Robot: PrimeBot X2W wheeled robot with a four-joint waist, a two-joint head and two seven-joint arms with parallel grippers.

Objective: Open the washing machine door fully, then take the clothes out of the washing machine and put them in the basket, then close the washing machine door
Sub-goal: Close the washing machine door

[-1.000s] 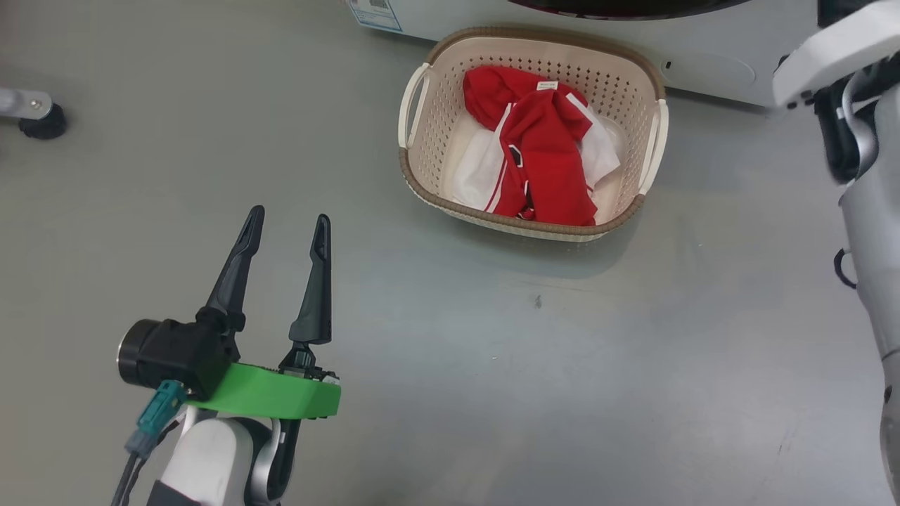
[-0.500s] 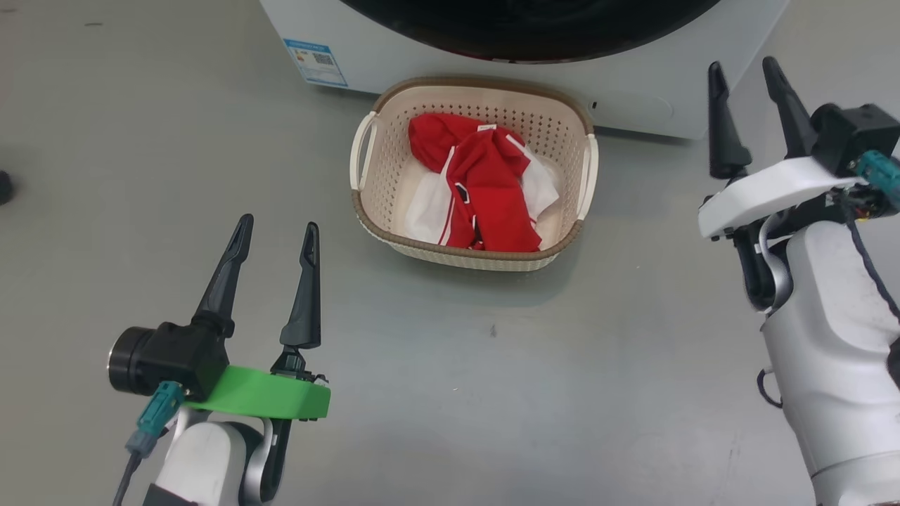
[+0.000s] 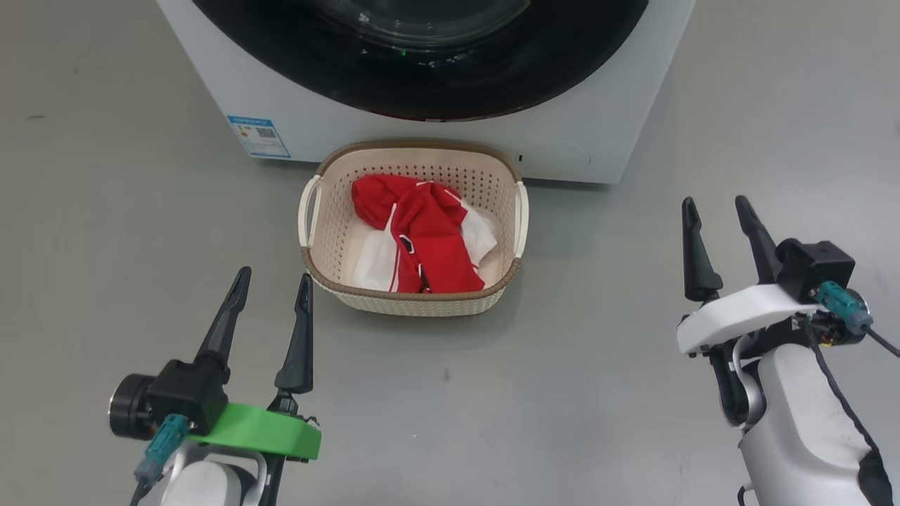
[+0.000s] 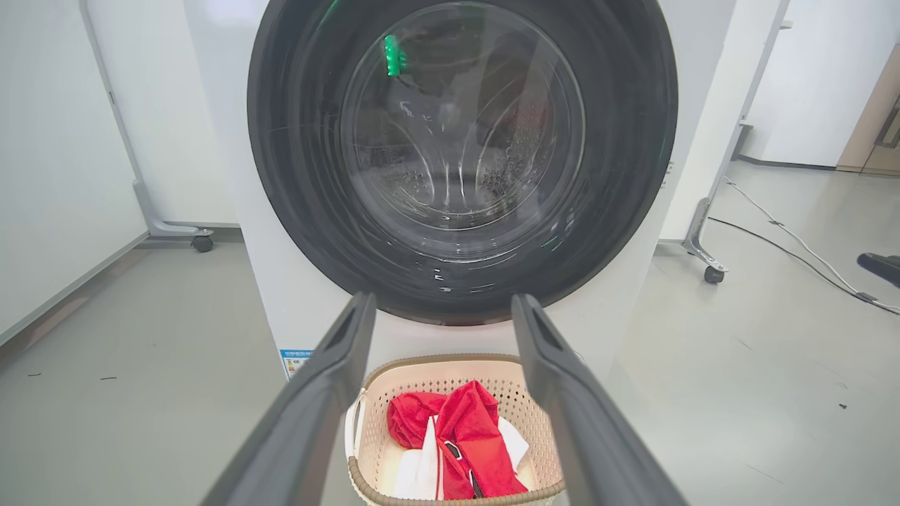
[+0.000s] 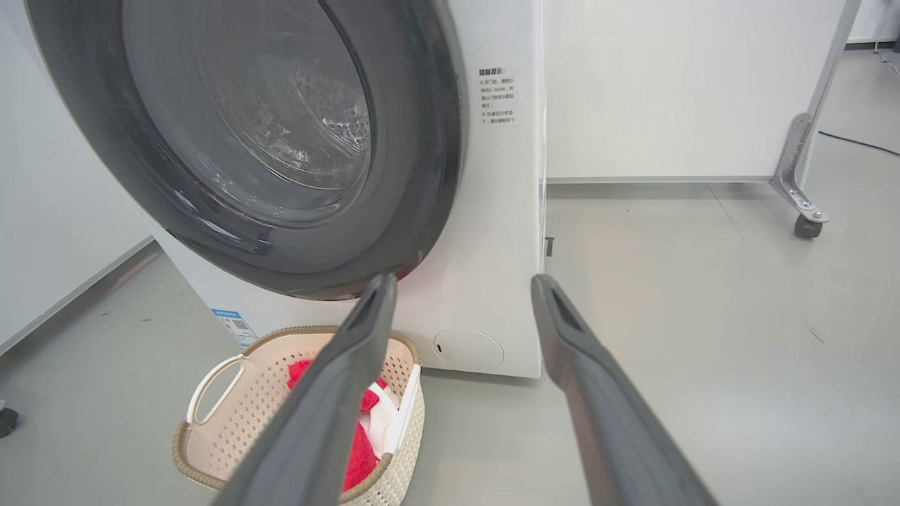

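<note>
The washing machine (image 3: 211, 91) stands ahead, its door (image 3: 422, 77) lying flat against the white front. In the left wrist view the door (image 4: 295, 176) shows its black rim and glass bowl. The basket (image 3: 415, 144) sits on the floor just before the washer, holding the red and white clothes (image 3: 429, 239). My left gripper (image 3: 275, 274) is open and empty, short of the basket's left corner. My right gripper (image 3: 714, 201) is open and empty, to the basket's right. The wrist views show the left gripper (image 4: 443, 301) and the right gripper (image 5: 464, 279) facing the washer.
Grey floor lies all around. A blue label (image 3: 259, 135) marks the washer's lower left. Wheeled stand legs (image 4: 202, 243) (image 4: 713, 274) flank the washer, and a cable (image 4: 794, 249) runs along the floor on the right. White panels stand behind.
The head camera has moved, bringing more of the washer and its door into the picture. My right gripper has drawn back from the washer towards me. The left gripper stays open, and the right gripper has opened.
</note>
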